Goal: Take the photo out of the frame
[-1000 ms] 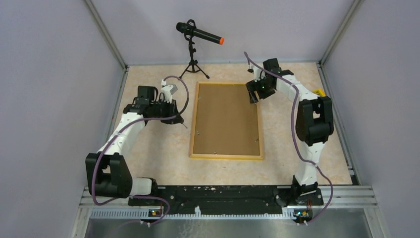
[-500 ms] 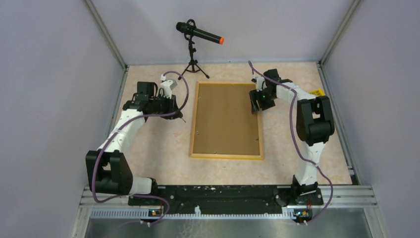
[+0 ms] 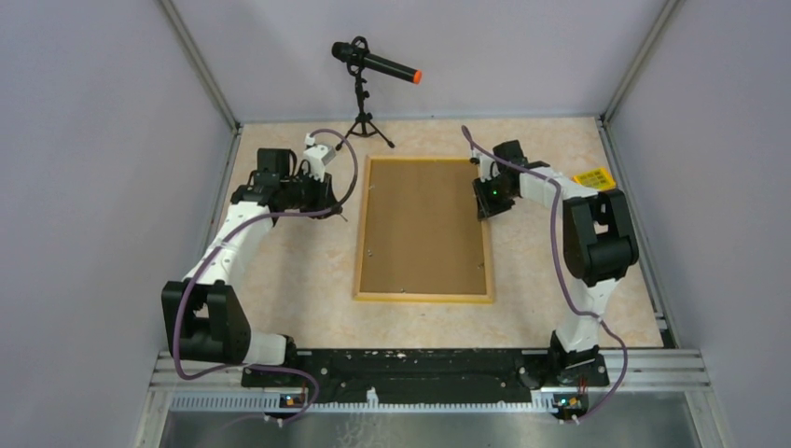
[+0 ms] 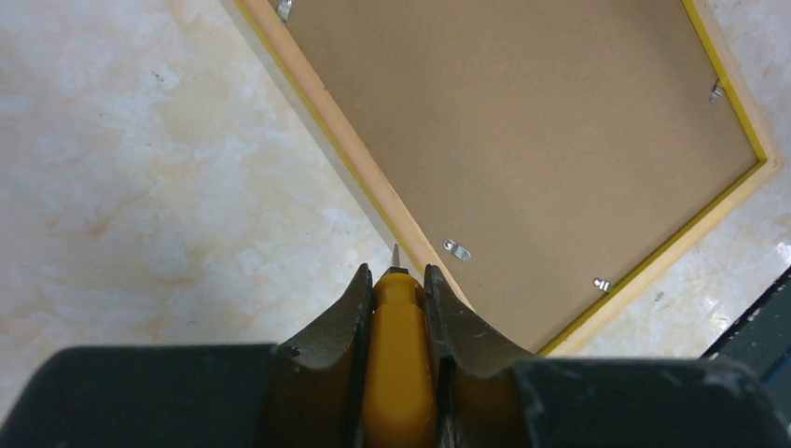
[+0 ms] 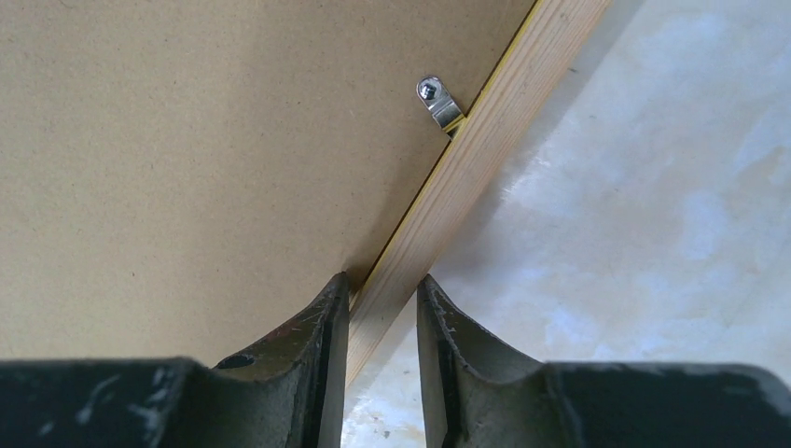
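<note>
The frame (image 3: 424, 229) lies face down on the table, brown fibreboard back up, pale wood edge around it. The photo is hidden under the backing. My left gripper (image 3: 328, 203) hovers just left of the frame's upper left side, shut on a yellow-handled screwdriver (image 4: 399, 355) whose tip points at the frame's edge (image 4: 354, 140) near a metal clip (image 4: 456, 249). My right gripper (image 3: 485, 207) is low on the frame's right side. In the right wrist view its jaws (image 5: 382, 285) stand narrowly open astride the wood edge (image 5: 485, 140), below a clip (image 5: 437, 101).
A microphone on a small tripod (image 3: 366, 126) stands behind the frame's top left corner. A small yellow block (image 3: 593, 177) lies at the right wall. Grey walls close in the table on three sides. A black rail (image 3: 420, 364) runs along the near edge.
My right gripper has come down and towards the near side, onto the frame's right edge. The frame has shifted slightly left. My left gripper has moved a little towards the back with the screwdriver.
</note>
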Controlling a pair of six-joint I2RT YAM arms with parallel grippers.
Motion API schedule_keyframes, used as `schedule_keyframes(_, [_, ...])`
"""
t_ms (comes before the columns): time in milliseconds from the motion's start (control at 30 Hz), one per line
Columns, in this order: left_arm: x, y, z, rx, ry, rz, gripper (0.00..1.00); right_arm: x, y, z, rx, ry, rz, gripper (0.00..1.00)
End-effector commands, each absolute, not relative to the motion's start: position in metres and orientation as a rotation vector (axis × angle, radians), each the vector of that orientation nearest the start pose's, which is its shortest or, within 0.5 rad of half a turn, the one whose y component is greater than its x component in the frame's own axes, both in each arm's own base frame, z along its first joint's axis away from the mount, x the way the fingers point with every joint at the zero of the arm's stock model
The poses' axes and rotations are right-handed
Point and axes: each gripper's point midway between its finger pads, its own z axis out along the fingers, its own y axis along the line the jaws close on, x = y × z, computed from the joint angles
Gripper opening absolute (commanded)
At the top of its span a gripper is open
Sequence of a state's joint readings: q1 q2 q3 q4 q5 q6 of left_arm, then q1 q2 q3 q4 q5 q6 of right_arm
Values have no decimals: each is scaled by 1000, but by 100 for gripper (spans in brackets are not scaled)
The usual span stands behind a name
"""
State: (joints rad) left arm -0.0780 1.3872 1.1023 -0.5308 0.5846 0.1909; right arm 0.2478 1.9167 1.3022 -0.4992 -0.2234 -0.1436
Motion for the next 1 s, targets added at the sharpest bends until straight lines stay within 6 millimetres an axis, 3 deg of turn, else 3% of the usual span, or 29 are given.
schedule_keyframes(0, [355,-118,191,670,2131,-545,0,353,159,12,-850,2650,332,21])
schedule_keyframes(167, [355,-117,184,705,2147,-472,0,336,173,9,-965,2620,309,15])
schedule_keyframes(367, [352,-112,163,748,2218,-338,0,330,176,3,-909,2659,320,0])
schedule_keyframes(533, [356,-114,156,762,2215,-248,0,331,176,1,-868,2672,314,0])
schedule_keyframes(967, [395,-118,132,761,2151,-170,0,326,181,5,-894,2659,364,0])
